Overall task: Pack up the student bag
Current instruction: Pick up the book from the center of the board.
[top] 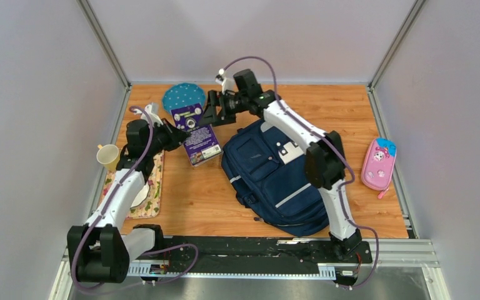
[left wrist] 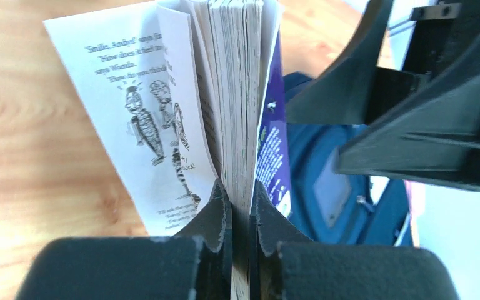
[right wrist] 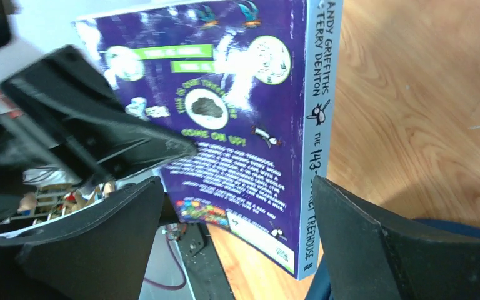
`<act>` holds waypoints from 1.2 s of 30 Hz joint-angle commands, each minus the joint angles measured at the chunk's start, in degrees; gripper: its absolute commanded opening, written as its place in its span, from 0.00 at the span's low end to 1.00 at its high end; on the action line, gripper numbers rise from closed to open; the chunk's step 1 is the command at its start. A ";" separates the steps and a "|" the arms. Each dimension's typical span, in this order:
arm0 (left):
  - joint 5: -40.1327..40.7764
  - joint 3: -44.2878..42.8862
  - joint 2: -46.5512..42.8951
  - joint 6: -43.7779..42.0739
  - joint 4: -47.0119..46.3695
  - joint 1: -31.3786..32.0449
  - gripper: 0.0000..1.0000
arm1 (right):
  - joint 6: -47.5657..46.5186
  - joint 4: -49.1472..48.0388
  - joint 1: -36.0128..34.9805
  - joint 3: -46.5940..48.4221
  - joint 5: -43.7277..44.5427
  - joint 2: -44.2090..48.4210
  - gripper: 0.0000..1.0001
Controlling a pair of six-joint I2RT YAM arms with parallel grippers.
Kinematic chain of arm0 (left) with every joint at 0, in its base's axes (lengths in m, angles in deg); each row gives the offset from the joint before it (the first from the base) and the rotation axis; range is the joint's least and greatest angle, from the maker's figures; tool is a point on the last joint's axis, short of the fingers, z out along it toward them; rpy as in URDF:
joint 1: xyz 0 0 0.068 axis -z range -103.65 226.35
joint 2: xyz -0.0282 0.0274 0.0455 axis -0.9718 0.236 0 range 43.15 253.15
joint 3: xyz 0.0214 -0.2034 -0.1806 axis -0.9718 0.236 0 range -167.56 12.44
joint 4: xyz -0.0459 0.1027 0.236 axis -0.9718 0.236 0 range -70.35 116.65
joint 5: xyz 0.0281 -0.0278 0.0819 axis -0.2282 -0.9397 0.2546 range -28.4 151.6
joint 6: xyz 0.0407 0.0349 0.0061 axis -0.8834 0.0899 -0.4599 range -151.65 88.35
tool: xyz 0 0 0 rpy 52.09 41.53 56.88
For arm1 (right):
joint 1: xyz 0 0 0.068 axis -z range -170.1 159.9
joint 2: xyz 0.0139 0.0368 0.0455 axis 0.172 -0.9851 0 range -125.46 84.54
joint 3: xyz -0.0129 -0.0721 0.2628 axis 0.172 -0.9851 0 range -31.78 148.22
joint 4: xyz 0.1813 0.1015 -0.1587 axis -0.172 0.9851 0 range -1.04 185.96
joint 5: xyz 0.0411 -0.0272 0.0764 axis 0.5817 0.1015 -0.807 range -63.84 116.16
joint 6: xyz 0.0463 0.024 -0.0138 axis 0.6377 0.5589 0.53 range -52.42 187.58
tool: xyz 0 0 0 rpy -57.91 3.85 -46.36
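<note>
The navy student bag (top: 275, 181) lies flat in the middle of the wooden table, and its blue fabric (left wrist: 325, 181) shows behind the book. A purple paperback book (top: 197, 134) is held off the table just left of the bag. My left gripper (top: 174, 134) is shut on the book's page block (left wrist: 237, 94), with a few loose pages fanning out to the left. My right gripper (top: 215, 114) is open. Its fingers (right wrist: 362, 231) stand wide on either side of the book's back cover (right wrist: 237, 125) and pale blue spine without touching them.
A pink pencil case (top: 379, 164) lies at the right edge of the table. A yellow cup (top: 108, 156) and a floral mat (top: 155, 184) sit at the left edge, and a teal dotted disc (top: 184, 95) at the back. Grey walls close in on three sides.
</note>
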 commanded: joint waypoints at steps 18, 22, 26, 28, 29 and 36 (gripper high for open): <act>-28.42 3.59 -13.67 19.86 -29.50 7.97 0.00 | 5.13 -18.82 0.76 -55.04 9.14 58.61 0.93; -28.42 3.70 -12.18 22.77 -35.32 12.79 0.00 | 7.66 -21.17 0.76 -58.90 8.72 60.90 0.93; -27.89 4.39 -9.89 21.80 -36.72 17.45 0.00 | 13.36 -28.12 0.58 -62.67 5.46 62.40 0.79; -27.02 6.15 -9.89 22.50 -38.83 18.17 0.00 | 15.05 -31.97 0.41 -64.00 4.23 63.27 0.63; -26.84 6.59 -9.98 22.68 -39.28 18.34 0.00 | 16.36 -32.96 0.49 -65.40 3.97 63.80 0.49; -24.30 7.21 -11.29 17.96 -32.18 18.52 0.70 | 19.63 -37.10 0.41 -72.43 5.71 71.52 0.00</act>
